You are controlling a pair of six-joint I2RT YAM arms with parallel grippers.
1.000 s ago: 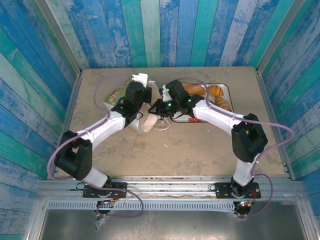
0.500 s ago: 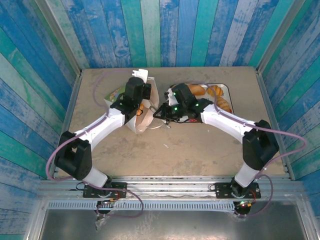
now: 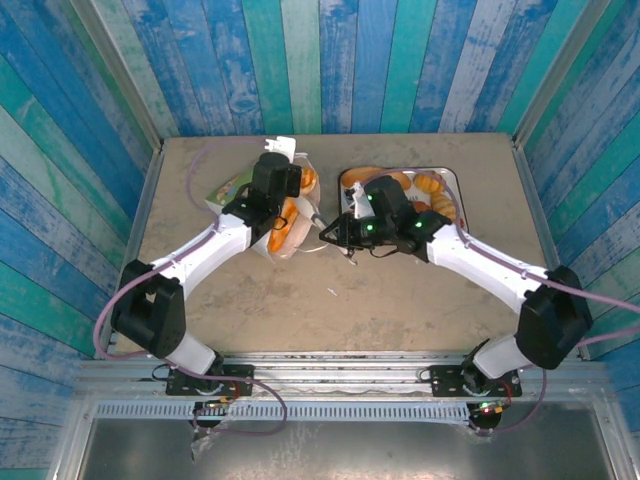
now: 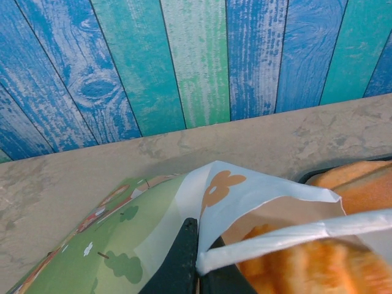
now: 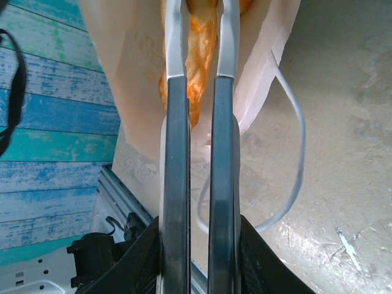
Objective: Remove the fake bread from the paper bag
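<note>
Left gripper (image 4: 195,260) is pinched shut on the paper bag (image 4: 263,193) rim, holding the mouth open. Right gripper (image 5: 199,251) squeezes the tongs (image 5: 197,153), their blades closed on fake bread (image 5: 200,43) inside the bag. I advise withdrawing straight out along the opening under a steady squeeze.

The plank walls (image 3: 320,60) run in vertical stripes of deep blue, teal, pale green and worn white, with wood grain and a dark knot in the upper left of the left wrist view. The flat stone-look tabletop (image 3: 400,300) is mottled beige. The tall white paper bag (image 4: 263,187) carries an orange flower shape and a green hill print dotted with darker green trees. The glossy toy bread (image 3: 286,222) inside it is orange to golden brown, as are the pieces on the whitish rectangular tray (image 3: 455,174) right of centre in the top view. The long metal tongs (image 5: 176,184) have dark grey handles and silver blades. The robot arms (image 3: 480,268) are white with black joints and lilac cables.
</note>
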